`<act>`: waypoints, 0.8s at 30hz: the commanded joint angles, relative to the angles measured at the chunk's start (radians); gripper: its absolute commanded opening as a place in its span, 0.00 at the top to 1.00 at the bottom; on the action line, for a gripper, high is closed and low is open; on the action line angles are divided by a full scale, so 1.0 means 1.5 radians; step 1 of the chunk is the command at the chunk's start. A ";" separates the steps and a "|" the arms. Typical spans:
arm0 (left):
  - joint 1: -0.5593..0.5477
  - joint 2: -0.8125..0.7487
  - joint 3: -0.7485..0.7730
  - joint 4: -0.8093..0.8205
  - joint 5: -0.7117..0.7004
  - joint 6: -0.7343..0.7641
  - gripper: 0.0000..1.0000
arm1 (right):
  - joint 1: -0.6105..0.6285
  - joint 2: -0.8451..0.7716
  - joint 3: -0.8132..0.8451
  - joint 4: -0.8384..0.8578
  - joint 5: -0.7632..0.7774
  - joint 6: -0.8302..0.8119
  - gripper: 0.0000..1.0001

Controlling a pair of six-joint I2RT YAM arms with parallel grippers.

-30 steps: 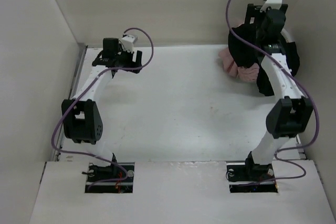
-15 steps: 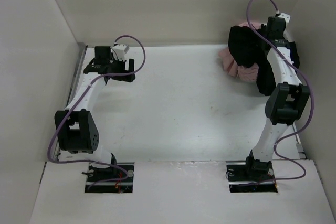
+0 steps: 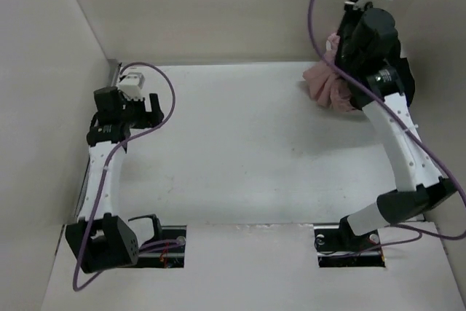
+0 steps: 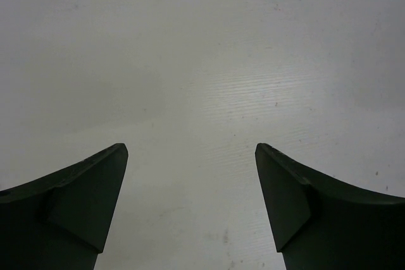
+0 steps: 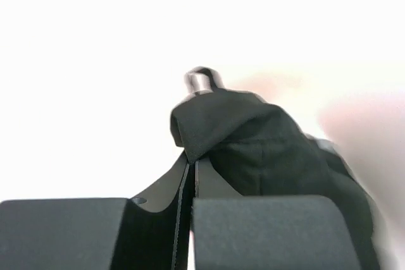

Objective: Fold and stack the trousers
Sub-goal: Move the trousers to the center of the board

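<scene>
The black trousers (image 3: 405, 85) lie bunched in the far right corner, mostly hidden behind my right arm in the top view. In the right wrist view a fold of the trousers (image 5: 253, 143) hangs from my right gripper (image 5: 193, 156), whose jaws are pressed together on the cloth. The right wrist is raised above the heap. My left gripper (image 4: 190, 147) stands open over the bare table with nothing between its fingers, on the left side of the table (image 3: 240, 151) and far from the trousers.
Pink garments (image 3: 325, 84) sit crumpled just left of the black cloth, touching it. Pale walls close in the table at the back and on both sides. Purple cables loop from both wrists.
My right gripper has shut on the black cloth and risen with it, baring more of the pink heap. The left arm has drawn back toward the near left, its gripper still open.
</scene>
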 commanded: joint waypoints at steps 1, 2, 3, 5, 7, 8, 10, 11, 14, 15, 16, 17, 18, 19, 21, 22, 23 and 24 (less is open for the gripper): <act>0.052 -0.086 -0.032 0.025 0.054 -0.015 0.16 | 0.172 -0.036 0.060 0.159 0.041 -0.151 1.00; 0.065 -0.103 -0.032 0.024 0.064 -0.017 0.16 | 0.237 -0.022 0.087 0.163 0.049 -0.176 1.00; 0.074 -0.111 -0.027 0.022 0.071 -0.019 0.16 | 0.279 -0.006 0.105 0.161 0.053 -0.191 1.00; 0.091 -0.127 -0.012 0.021 0.081 -0.026 0.16 | 0.352 0.026 0.128 0.153 0.062 -0.206 0.99; 0.104 -0.138 0.003 0.026 0.088 -0.031 0.15 | 0.401 0.057 0.112 0.146 0.064 -0.196 0.97; 0.111 -0.140 0.010 0.026 0.088 -0.031 0.15 | 0.421 0.070 0.089 0.140 0.060 -0.180 0.95; 0.119 -0.141 0.016 0.021 0.088 -0.023 0.15 | 0.436 0.093 0.032 0.133 0.045 -0.145 0.90; 0.122 -0.142 0.016 0.018 0.088 -0.020 0.15 | 0.437 0.102 0.010 0.130 0.039 -0.125 0.89; 0.132 -0.145 0.010 -0.001 0.089 -0.006 0.15 | 0.445 0.147 -0.005 0.077 -0.029 -0.022 0.79; 0.132 -0.145 0.004 -0.007 0.091 0.005 0.15 | 0.446 0.176 0.018 0.026 -0.102 0.014 0.66; 0.131 -0.143 -0.002 -0.012 0.090 0.018 0.15 | 0.441 0.206 0.048 -0.030 -0.165 0.042 0.53; 0.125 -0.139 -0.011 -0.019 0.084 0.038 0.15 | 0.422 0.249 0.094 -0.116 -0.229 0.085 0.27; 0.118 -0.134 -0.016 -0.025 0.080 0.048 0.15 | 0.405 0.276 0.130 -0.182 -0.266 0.124 0.03; 0.113 -0.130 -0.021 -0.032 0.073 0.054 0.15 | 0.393 0.292 0.149 -0.242 -0.296 0.167 0.00; 0.119 -0.127 -0.031 -0.041 0.065 0.058 0.15 | 0.383 0.250 0.064 -0.239 -0.313 0.214 0.00; 0.130 -0.132 -0.039 -0.040 0.063 0.058 0.15 | 0.389 0.203 -0.017 -0.187 -0.300 0.216 0.00; 0.149 -0.141 -0.053 -0.036 0.065 0.064 0.15 | 0.407 0.156 -0.100 -0.131 -0.288 0.220 0.00; 0.160 -0.146 -0.062 -0.034 0.070 0.065 0.15 | 0.424 0.112 -0.173 -0.088 -0.276 0.225 0.00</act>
